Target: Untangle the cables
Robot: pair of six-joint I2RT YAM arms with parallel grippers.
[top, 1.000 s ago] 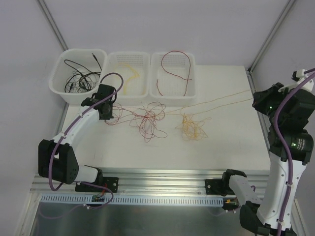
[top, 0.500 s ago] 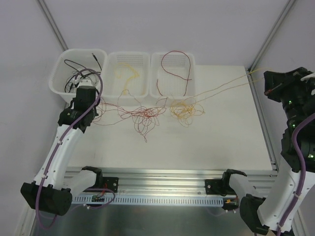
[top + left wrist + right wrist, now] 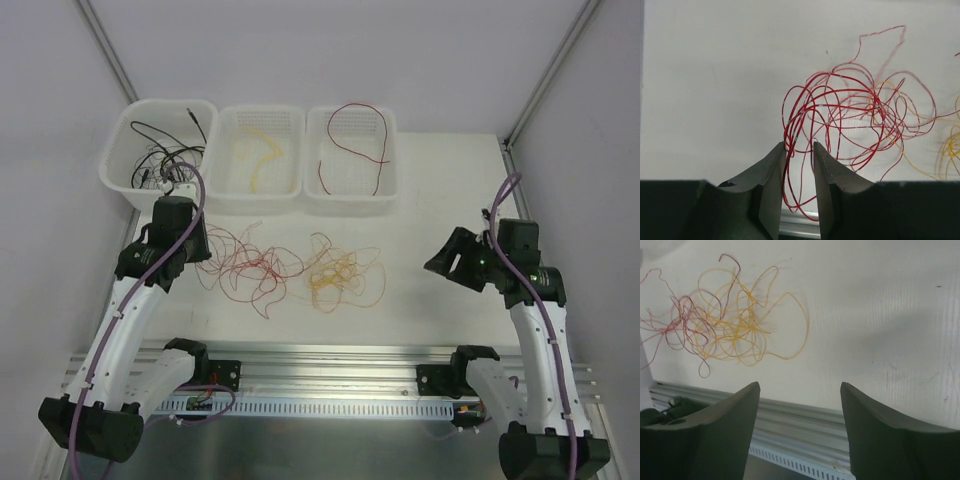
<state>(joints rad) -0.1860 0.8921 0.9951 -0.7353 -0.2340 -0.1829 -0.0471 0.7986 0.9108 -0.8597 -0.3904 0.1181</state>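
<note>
Two tangles of cables lie on the white table: a red one point(image 3: 250, 268) on the left and a yellow one point(image 3: 338, 272) to its right, with a few strands overlapping. My left gripper point(image 3: 190, 260) sits at the red tangle's left edge. In the left wrist view its jaws point(image 3: 799, 145) stand slightly apart, and loose red cables point(image 3: 840, 115) run through the gap. My right gripper point(image 3: 442, 262) hovers to the right of the yellow tangle. In the right wrist view it is open point(image 3: 800, 384) with nothing between its fingers, and the yellow cables point(image 3: 735, 325) lie ahead on the left.
Three white bins stand along the back edge. The left bin point(image 3: 118, 168) holds black cables, the middle bin point(image 3: 228, 188) yellow ones, and the right bin point(image 3: 392, 190) a red one. An aluminium rail point(image 3: 330, 360) runs along the table's near edge.
Both grippers have opened. The yellow strands stretched toward the right have dropped back into the tangle. The right arm swung in and down over the table, and the tangles now lie nearer the front.
</note>
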